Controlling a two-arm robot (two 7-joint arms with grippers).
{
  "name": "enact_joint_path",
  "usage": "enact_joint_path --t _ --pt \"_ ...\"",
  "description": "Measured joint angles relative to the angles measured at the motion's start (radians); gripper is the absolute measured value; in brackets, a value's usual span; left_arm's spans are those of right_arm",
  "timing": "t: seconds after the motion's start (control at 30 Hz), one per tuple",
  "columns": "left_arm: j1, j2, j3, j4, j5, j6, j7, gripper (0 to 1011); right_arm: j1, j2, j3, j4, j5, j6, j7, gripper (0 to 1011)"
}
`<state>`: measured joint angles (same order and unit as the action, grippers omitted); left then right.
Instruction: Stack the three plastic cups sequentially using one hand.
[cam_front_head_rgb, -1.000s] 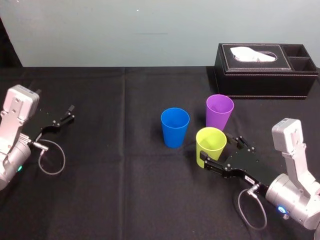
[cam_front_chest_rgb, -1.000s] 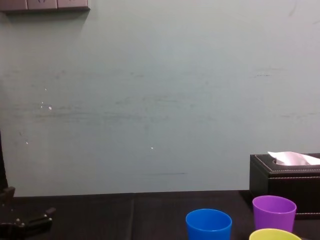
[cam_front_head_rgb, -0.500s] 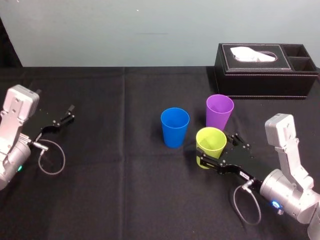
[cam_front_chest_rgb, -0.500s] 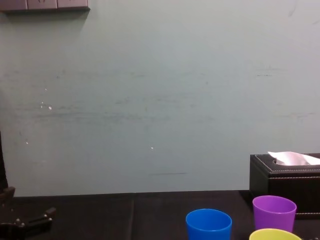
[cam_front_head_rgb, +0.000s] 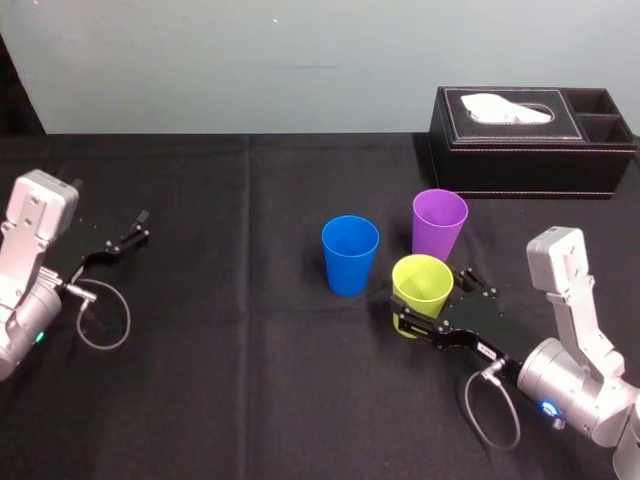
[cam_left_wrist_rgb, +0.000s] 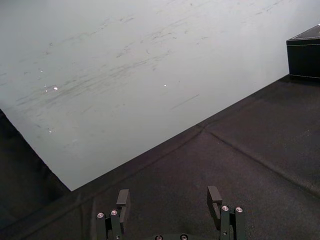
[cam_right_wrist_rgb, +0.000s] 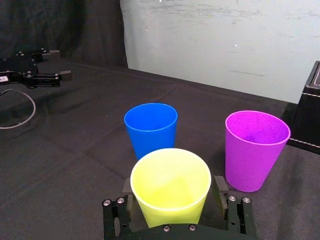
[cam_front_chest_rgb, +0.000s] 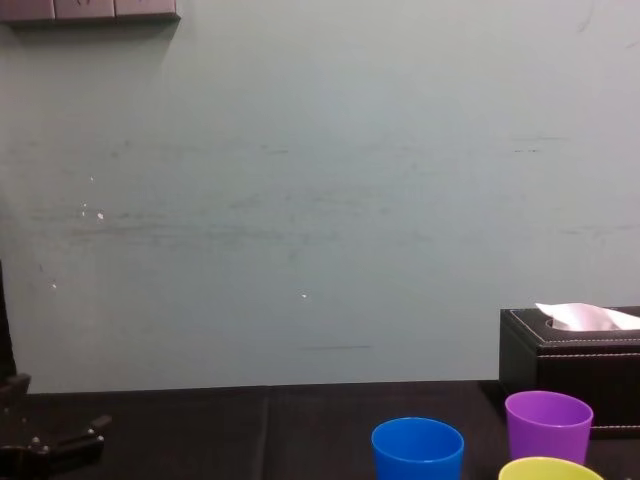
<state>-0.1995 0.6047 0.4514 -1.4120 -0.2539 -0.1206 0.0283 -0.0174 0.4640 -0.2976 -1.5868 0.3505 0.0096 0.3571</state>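
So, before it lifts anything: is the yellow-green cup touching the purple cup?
Apart. The right wrist view shows a clear gap between the yellow-green cup and the purple cup.

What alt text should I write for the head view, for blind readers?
The open right end effector straddles a yellow-green cup on a black table. A blue cup and a purple cup stand upright just beyond it, a black tissue box farther back; the left end effector lies idle at the far left.

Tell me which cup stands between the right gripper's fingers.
The yellow-green cup, nearest the robot: the right gripper, open, straddles it. The blue cup and purple cup stand free farther back. The left gripper sits parked far left.
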Motion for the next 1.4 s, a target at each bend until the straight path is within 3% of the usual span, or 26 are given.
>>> enact_joint_path --t 0.3,0.57,0.77,1.0,1.13,1.4 --pt "0.0 0.0 0.0 0.0 0.0 0.0 0.0 1011 -0.001 0.001 0.0 -0.002 0.001 -0.002 -0.001 784" --pt "0.0 0.0 0.0 0.0 0.0 0.0 0.0 1011 -0.002 0.002 0.0 -0.002 0.002 -0.003 -0.002 741" --pt "0.0 0.0 0.0 0.0 0.0 0.0 0.0 1011 -0.007 0.012 0.012 -0.039 -0.009 -0.016 0.011 735" --pt "0.0 0.0 0.0 0.0 0.0 0.0 0.0 1011 0.011 0.025 0.034 -0.089 0.003 0.03 0.026 735" --pt "0.0 0.0 0.0 0.0 0.0 0.0 0.0 1011 0.042 0.032 0.038 -0.118 0.025 0.083 0.038 735" --pt "0.0 0.0 0.0 0.0 0.0 0.0 0.0 1011 0.132 0.027 0.001 -0.119 0.051 0.165 0.054 735"
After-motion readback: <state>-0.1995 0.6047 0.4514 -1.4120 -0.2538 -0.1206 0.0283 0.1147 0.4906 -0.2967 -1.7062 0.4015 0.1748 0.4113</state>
